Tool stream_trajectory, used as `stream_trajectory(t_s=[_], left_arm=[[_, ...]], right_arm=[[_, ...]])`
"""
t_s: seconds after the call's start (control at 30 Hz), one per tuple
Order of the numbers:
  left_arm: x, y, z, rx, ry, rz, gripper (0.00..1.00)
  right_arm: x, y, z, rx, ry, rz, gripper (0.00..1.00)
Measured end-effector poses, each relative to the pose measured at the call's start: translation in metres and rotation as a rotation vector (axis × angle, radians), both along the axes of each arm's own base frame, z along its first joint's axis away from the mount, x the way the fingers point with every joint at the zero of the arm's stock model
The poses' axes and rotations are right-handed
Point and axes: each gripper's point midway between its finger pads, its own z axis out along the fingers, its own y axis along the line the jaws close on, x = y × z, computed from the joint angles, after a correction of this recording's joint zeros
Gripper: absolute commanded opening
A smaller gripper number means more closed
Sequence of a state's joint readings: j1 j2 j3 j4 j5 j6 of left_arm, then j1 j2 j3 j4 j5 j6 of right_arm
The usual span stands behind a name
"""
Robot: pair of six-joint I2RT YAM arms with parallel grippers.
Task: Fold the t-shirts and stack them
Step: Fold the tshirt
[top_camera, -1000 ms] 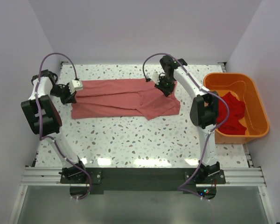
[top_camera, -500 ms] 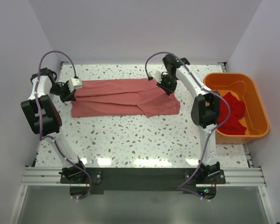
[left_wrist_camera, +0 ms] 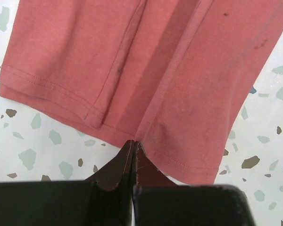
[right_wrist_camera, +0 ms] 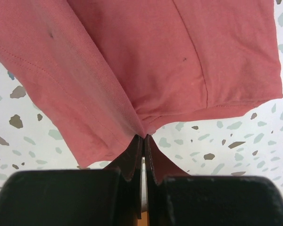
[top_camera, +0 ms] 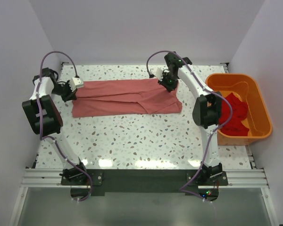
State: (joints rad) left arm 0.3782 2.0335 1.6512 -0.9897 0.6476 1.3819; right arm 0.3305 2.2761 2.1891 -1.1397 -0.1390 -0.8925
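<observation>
Salmon cloth, thin and limp, is what both arms have hold of. The pink shirt (top_camera: 122,98) lies as a long band across the far half of the speckled table (top_camera: 132,141). Its near hem rests flat on the top. One layer is folded over another, and a slanted crease runs down towards the right end.

It looks light and soft, so it will likely sag and drag if lifted by one point only. It should neither slip nor tear easily. A hemmed edge or corner is the best place to hold it, with one grip at each end to keep it taut.

The left gripper (left_wrist_camera: 133,143) is clenched on the hem at the shirt's left end, with cloth bunching into the closed tips. The right gripper (right_wrist_camera: 144,136) is likewise pinched tight on the cloth near the right end, midway along its edge.

At the right side of the table stands an orange tub (top_camera: 238,140). A crumpled red shirt (top_camera: 233,115) lies inside it, heaped towards its left wall, not yet folded.
</observation>
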Motion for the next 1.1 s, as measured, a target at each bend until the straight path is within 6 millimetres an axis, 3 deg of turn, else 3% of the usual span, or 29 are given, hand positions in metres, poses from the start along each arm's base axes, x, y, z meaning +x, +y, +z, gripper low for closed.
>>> stream_trajectory(t_s=[0.33,0.6,1.1], left_arm=[[0.019,-0.007,-0.011,0.025,-0.025,-0.004,0.00],[0.020,-0.004,-0.035,0.045,0.017,-0.001,0.00],[0.025,-0.001,-0.039,0.046,0.013,0.027,0.00]], right_arm=[[0.007,-0.004,-0.014,-0.024,0.004,-0.005,0.00],[0.015,-0.002,-0.016,-0.020,-0.022,-0.011,0.00],[0.030,-0.001,-0.030,-0.035,-0.039,-0.020,0.00]])
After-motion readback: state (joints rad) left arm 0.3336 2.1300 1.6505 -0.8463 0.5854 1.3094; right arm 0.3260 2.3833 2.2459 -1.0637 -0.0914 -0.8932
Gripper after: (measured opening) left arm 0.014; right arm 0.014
